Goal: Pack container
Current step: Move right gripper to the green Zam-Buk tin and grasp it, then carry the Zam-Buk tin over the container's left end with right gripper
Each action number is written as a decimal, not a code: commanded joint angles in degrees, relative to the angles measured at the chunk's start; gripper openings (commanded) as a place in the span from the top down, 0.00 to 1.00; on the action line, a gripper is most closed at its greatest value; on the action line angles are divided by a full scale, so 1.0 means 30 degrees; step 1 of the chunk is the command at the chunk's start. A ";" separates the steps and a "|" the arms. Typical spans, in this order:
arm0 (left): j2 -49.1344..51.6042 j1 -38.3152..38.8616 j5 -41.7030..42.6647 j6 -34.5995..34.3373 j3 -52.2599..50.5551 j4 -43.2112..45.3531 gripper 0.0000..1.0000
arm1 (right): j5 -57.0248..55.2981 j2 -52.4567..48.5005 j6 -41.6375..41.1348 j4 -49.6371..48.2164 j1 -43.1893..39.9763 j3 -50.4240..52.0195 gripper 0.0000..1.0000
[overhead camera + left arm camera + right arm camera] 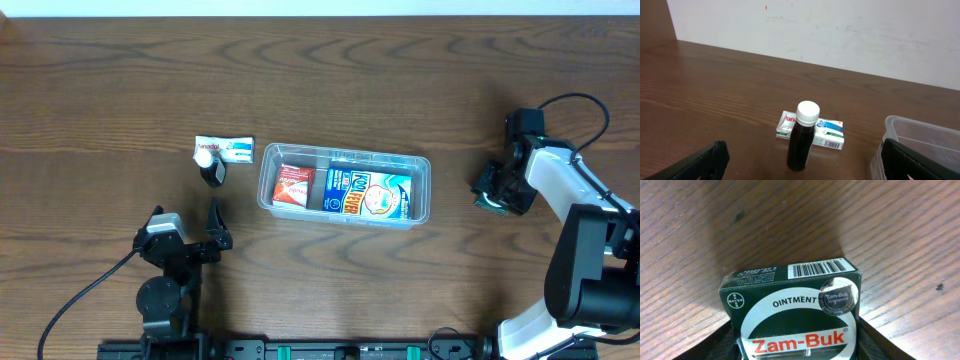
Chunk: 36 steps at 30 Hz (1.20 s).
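Here, clamps right fingers (722, 347) on the Zam-Buk ointment box (792, 312), at 3 o'clock from the clear container (345, 153) at the middle of the counter (320, 70). Holds left fingers (695, 165) apart at 8 o'clock, facing a white-capped dark bottle (802, 142) and Panadol box (827, 132).

Upright dark bottle (801, 145) with white cap, flat box (830, 135) just behind it, container (897, 131) corner at right, wooden table (715, 85)
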<state>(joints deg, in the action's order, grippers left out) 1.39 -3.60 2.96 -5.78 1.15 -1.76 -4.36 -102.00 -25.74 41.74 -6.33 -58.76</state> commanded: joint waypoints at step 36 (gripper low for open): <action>-0.0007 -0.0080 -0.0197 0.0044 -0.0306 -0.0707 0.02 | 0.1639 0.5442 -0.3708 -0.8663 1.6007 -0.0284 0.43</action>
<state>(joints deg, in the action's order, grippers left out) 1.41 -3.60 2.96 -5.76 1.15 -1.76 12.62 -83.33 -34.61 17.15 37.98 -58.92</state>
